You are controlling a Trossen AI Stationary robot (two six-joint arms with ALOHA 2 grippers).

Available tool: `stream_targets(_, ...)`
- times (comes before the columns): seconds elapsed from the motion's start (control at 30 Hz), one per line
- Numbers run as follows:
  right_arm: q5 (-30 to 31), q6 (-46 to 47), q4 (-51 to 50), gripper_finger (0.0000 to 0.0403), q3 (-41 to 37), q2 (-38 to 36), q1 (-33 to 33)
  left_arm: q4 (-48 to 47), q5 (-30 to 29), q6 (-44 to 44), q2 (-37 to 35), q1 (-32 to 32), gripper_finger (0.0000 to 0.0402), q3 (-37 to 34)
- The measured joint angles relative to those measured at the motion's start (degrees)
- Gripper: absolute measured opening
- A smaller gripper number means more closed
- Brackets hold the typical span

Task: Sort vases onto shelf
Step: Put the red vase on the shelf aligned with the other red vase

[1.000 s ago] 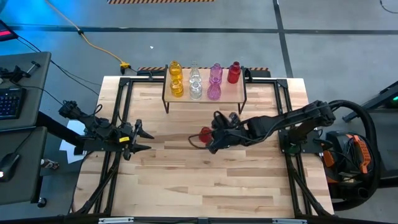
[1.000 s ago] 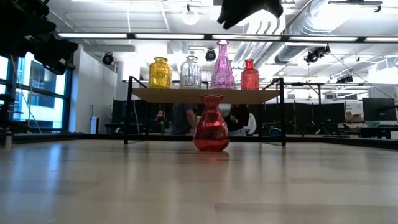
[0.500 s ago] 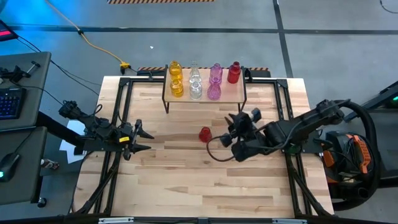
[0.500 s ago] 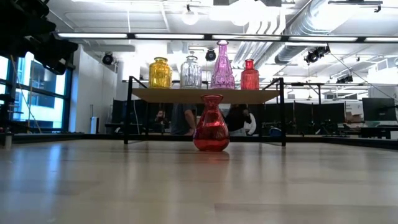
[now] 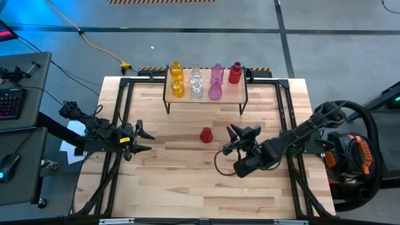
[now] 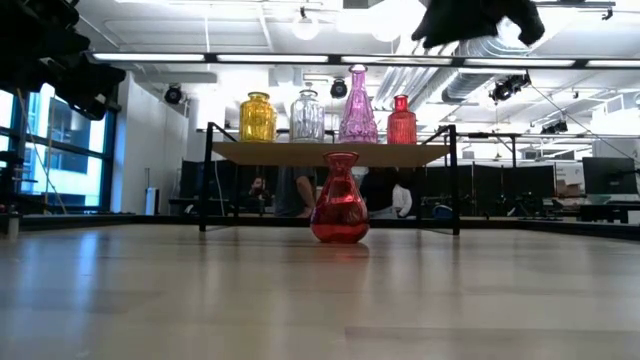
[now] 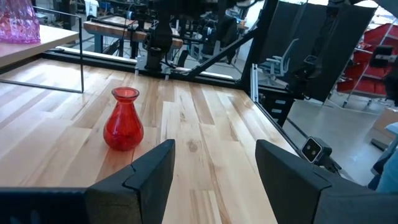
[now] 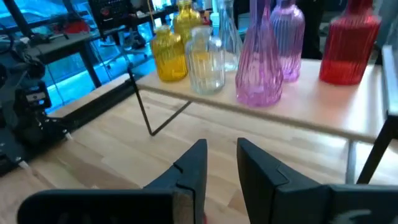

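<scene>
Approach to the last red vase (image 5: 206,135), upright on the surface just before the shelf (image 5: 237,95): my right pincer (image 5: 239,136), empty with fingers slightly parted, should come down beside it and close in from the right; my left pincer (image 5: 142,139) waits released.

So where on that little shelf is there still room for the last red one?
The shelf is bare at its front right corner, ahead of the red vase at the back. The pink, clear and yellow pairs crowd the rest.
</scene>
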Motion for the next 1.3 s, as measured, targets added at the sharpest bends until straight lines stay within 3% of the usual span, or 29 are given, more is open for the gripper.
stream_targets(0.2,-0.2,-3.1,12.7,0.0086,-8.1,0.0,0.3,0.0,0.0,0.0,0.0,0.0,0.0214,0.0)
stream_targets(0.4,-0.7,-13.9,26.1,0.0174,-14.3,0.0,0.3,0.0,0.0,0.0,0.0,0.0,0.0214,0.0)
stream_targets(0.53,-6.0,-21.3,31.1,0.0233,-17.1,0.0,0.3,0.0,0.0,0.0,0.0,0.0,0.0214,0.0)
stream_targets(0.67,-11.2,-26.9,41.9,0.0266,-21.5,0.0,-0.5,0.0,0.0,0.0,0.0,0.0,0.0214,0.0)
stream_targets(0.93,-16.4,-43.5,63.8,0.0277,-27.6,3.5,-2.8,0.0,0.0,0.0,0.0,0.0,0.0214,0.0)
stream_targets(1.3,-21.9,-44.6,75.1,0.0276,-27.8,12.0,-6.5,0.0,0.0,0.0,0.0,0.0,0.0214,0.0)
